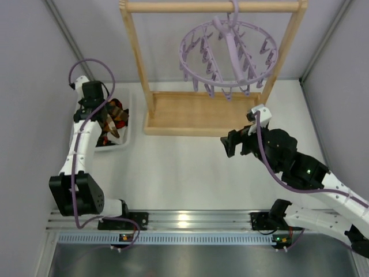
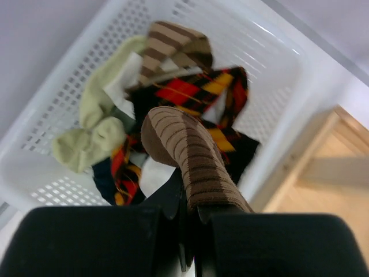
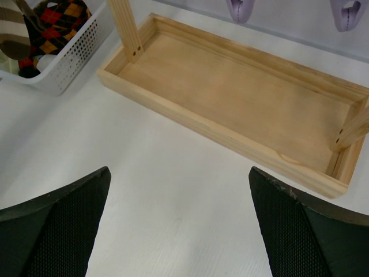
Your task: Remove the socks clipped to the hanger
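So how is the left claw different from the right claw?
The left claw is shut on a brown striped sock; the right claw is open and holds nothing. The left claw hangs over the white basket; the right claw is over the table, next to the wooden tray. Both claws are black.

Even, bright overhead light – soft, faint shadows on the white bench [image 1: 184, 173], a glare spot on the metal rail [image 1: 183, 220]. Wrist views blur close up – dark pincer fingers [image 3: 55, 225] out of focus.
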